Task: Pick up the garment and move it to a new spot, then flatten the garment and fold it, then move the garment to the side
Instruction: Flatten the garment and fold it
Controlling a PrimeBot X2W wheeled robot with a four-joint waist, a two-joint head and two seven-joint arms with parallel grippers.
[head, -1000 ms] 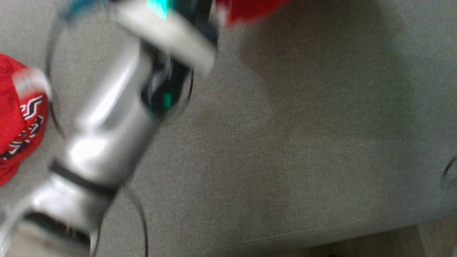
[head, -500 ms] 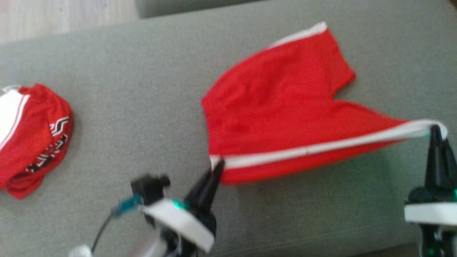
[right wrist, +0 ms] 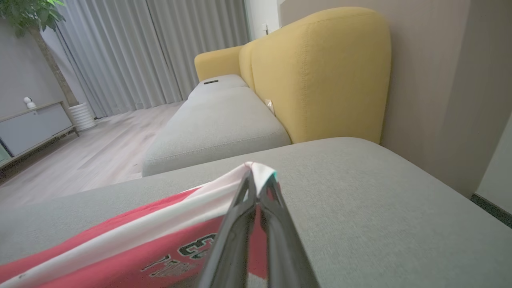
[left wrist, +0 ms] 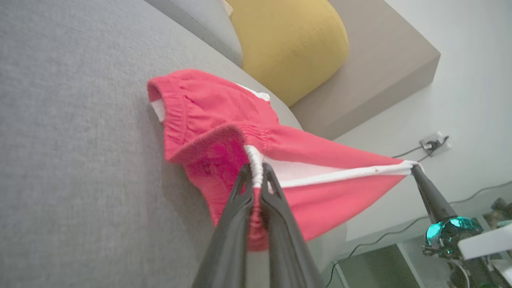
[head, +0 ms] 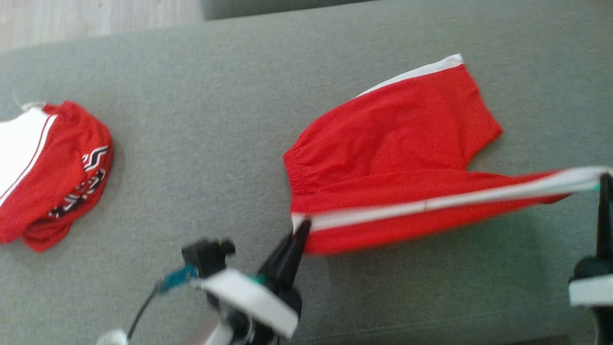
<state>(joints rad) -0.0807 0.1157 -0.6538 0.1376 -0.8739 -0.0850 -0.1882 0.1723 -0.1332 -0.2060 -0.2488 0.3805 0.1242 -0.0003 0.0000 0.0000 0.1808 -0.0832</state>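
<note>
The garment (head: 392,158) is a pair of red shorts with a white side stripe, lying on the grey sofa seat (head: 206,153) with its near edge lifted and stretched taut. My left gripper (head: 302,225) is shut on the waistband corner, also seen at the garment's waistband (left wrist: 256,168). At the right, my right gripper (head: 604,176) is shut on the white-striped leg hem (right wrist: 256,176). The far leg rests flat on the cushion. In the left wrist view the right gripper (left wrist: 414,170) pinches the far end of the stripe.
A second red and white garment (head: 48,172) lies bunched at the seat's left. Yellow backrest cushions (right wrist: 320,76) stand behind the seat. The wooden floor (head: 86,19) shows past the far edge, and cables and a wall socket (left wrist: 434,142) lie beyond the sofa's end.
The head camera has swung from a blurred close view of the arm to the whole seat. Since half a second ago the garment hangs between both shut grippers much as before.
</note>
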